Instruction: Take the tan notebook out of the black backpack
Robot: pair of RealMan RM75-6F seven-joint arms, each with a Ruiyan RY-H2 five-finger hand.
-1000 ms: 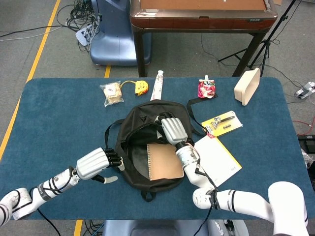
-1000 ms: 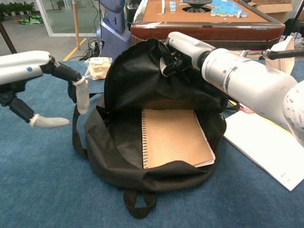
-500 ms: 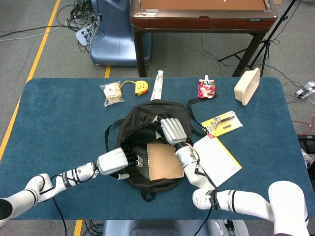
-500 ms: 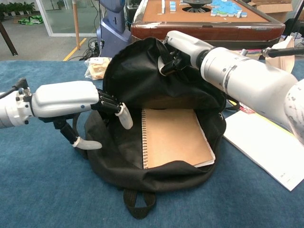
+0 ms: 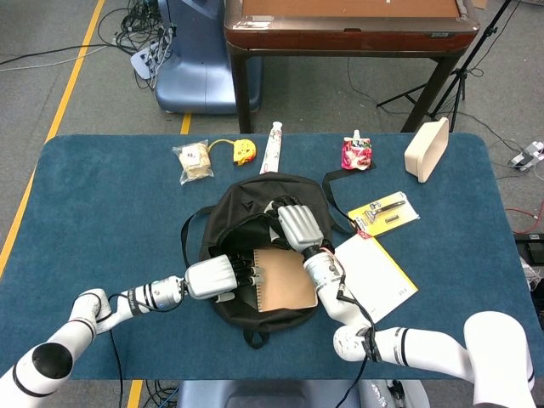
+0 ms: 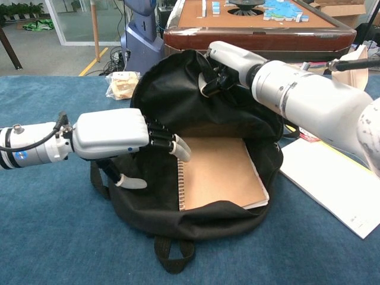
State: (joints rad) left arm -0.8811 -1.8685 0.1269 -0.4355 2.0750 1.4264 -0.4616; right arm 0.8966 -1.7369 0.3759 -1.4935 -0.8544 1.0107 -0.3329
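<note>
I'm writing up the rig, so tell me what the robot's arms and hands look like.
Both arms are glossy white cylinders with silvery metal bands at the wrists. Each robot hand, left and right, has a smooth silver-grey back, black finger segments and pale fingertips. A thin black cable runs along each forearm. The left wrist carries a small blue mark.

Backpack mouth wide open

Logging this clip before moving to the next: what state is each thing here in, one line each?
black fabric backpack: lying on the table, unzipped, flap held up.
tan spiral-bound notebook: lying flat inside the backpack, not lifted.
left hand: holds nothing, fingers apart, fingertips at the notebook's spiral edge.
right hand: grips the backpack's raised flap.
white paper sheet: flat on the table beside the backpack.
</note>
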